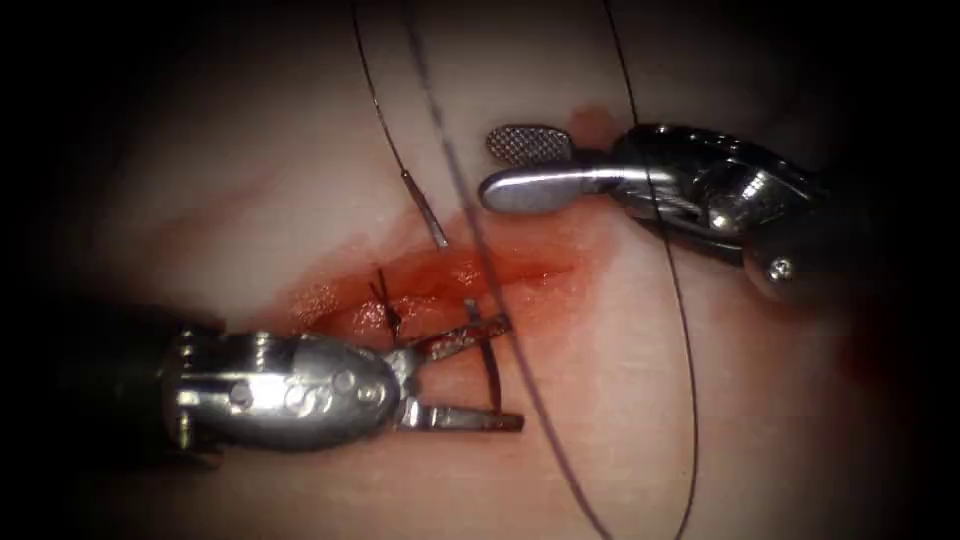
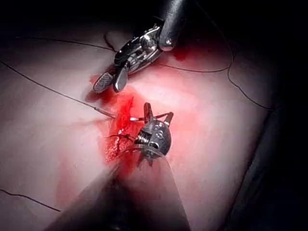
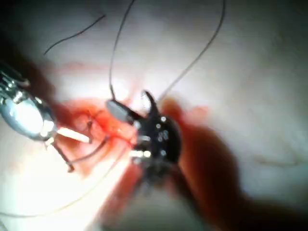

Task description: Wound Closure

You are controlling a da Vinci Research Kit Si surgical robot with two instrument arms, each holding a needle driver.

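left tool [image 1: 465, 385] lies across the lower left of the endoscope view, its jaws spread apart. a dark curved piece, judged to be the needle [image 1: 490, 365], stands between those jaws, running from the upper jaw down toward the lower one; the jaws are not clamped on it and hold nothing. whether the needle's point sits in the tissue [image 1: 250, 180] cannot be told.

right tool [image 1: 525, 165] sits above and to the right of the cut [image 1: 440, 285], jaws parted, one flat pad turned up, holding nothing. it is clear of the wound edge.

the cut is wet with red fluid [image 1: 520, 275]. a dark stitch or knot [image 1: 385, 305] sits in the cut, just left of the left tool's jaw tips. thread [image 1: 690, 380] runs in long loose strands over the tissue, one crossing the cut near the needle, one passing over the right tool. a thin metallic end [image 1: 425, 210] lies just above the cut, joined to a strand; what it is remains unclear.

judgement: one stitch is placed and the needle is being taken up for more. the next move calls for a firm grip on the needle's body, clear of the crossing thread.
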